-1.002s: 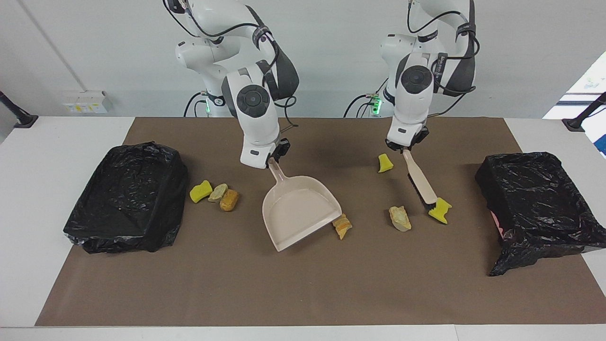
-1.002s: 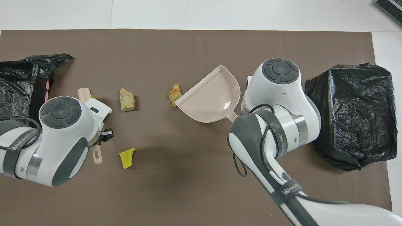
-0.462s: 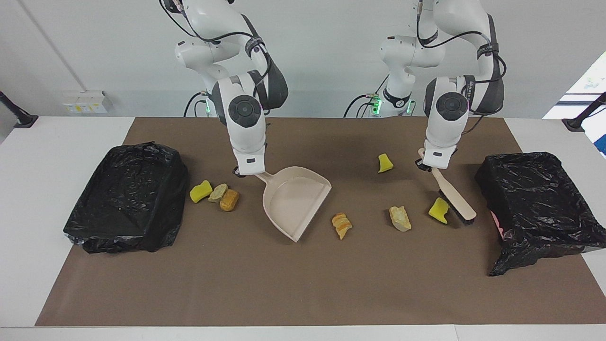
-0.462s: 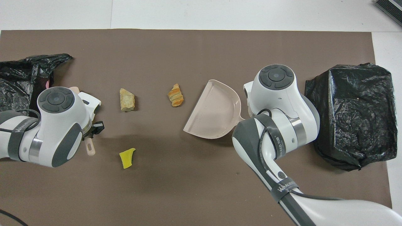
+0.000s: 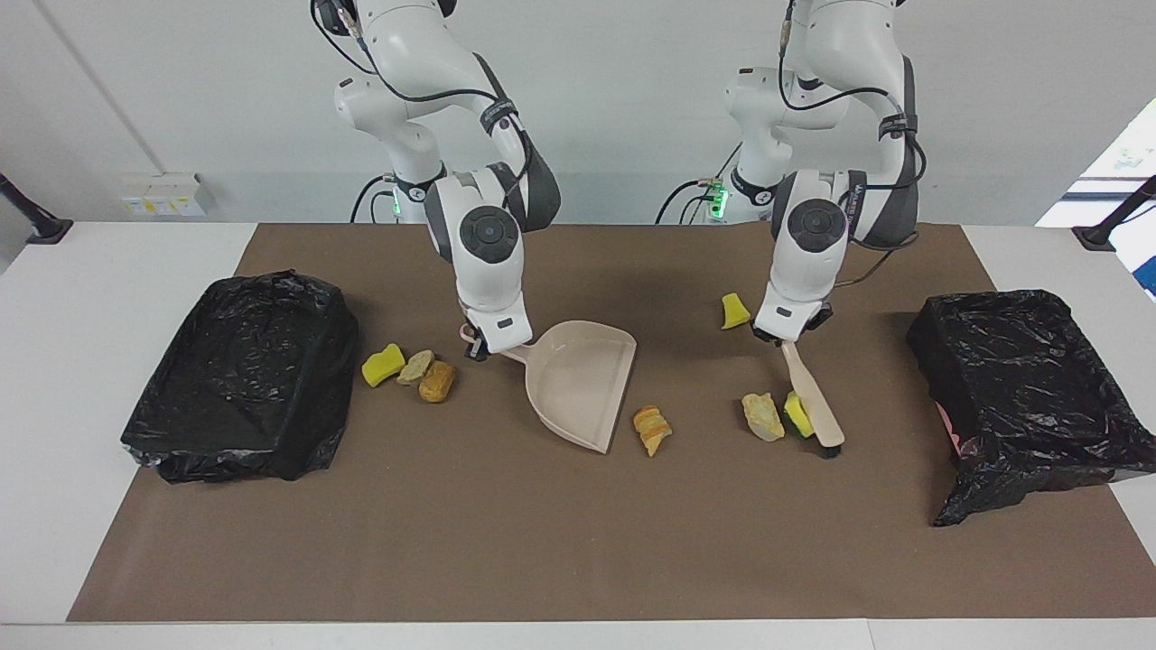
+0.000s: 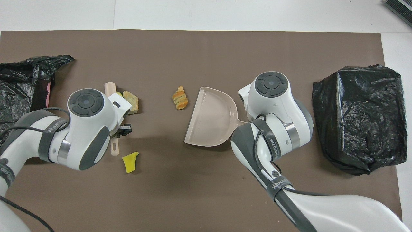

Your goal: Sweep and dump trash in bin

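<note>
My right gripper (image 5: 483, 348) is shut on the handle of the beige dustpan (image 5: 578, 384), whose mouth rests on the mat facing an orange-brown bread-like piece (image 5: 651, 430) just beside it. My left gripper (image 5: 784, 336) is shut on the handle of the brush (image 5: 813, 397). The brush head presses a yellow sponge chunk (image 5: 796, 413) against a beige rock bit (image 5: 761, 416). Another yellow chunk (image 5: 734, 311) lies nearer the robots. A yellow chunk (image 5: 382, 364), a beige bit (image 5: 416, 366) and an orange-brown piece (image 5: 437, 381) lie between the dustpan and a bin. In the overhead view I see the dustpan (image 6: 212, 119), the bread piece (image 6: 180, 98) and the rock (image 6: 131, 101).
A bin lined with a black bag (image 5: 181, 442) stands at the right arm's end of the brown mat. A second black-bagged bin (image 5: 1039, 451) stands at the left arm's end, some pink showing at its side. The mat's edge farthest from the robots holds nothing.
My left gripper swept the brush toward the dustpan, pushing the yellow chunk against the beige rock. My right gripper turned the dustpan so that its mouth faces the bread piece.
</note>
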Robot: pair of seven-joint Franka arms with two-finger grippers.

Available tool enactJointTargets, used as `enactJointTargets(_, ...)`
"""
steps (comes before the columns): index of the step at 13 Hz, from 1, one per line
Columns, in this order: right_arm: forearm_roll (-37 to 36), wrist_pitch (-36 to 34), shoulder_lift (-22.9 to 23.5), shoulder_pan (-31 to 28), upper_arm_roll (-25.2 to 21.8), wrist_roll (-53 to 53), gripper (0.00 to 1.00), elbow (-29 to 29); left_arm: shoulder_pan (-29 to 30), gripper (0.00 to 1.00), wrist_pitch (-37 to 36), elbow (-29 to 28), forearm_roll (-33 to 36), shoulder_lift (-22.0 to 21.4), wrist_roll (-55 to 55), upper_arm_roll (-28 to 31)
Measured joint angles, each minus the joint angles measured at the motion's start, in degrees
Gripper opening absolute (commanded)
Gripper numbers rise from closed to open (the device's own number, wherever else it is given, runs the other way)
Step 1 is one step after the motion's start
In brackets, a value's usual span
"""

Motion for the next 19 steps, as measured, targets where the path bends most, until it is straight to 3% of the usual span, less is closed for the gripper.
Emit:
enactJointTargets(8, -1.11, 0.58, 0.29, 1.75, 0.15, 1.49, 0.0, 0.77, -15.03, 0.0, 6.31, -0.13, -14.64, -0.12, 6.15, -0.21)
enactJointTargets(12, -1.11, 0.58, 0.3, 1.88, 0.15, 2.03, 0.0, 0.77, -20.69, 0.0, 6.66, 0.6, -16.62, -0.29, 2.43, -1.18)
enactJointTargets(16, -1.11, 0.58, 0.3, 1.95, 0.15, 2.3, 0.0, 0.77, -20.9, 0.0, -4.41, 6.12, -16.67, -1.1, 0.08, -1.08)
enactJointTargets(19, -1.11, 0.58, 0.31, 1.95, 0.15, 2.31, 0.0, 0.77, -20.6, 0.0, -10.26, 7.05, -16.16, -2.83, -5.27, -0.41)
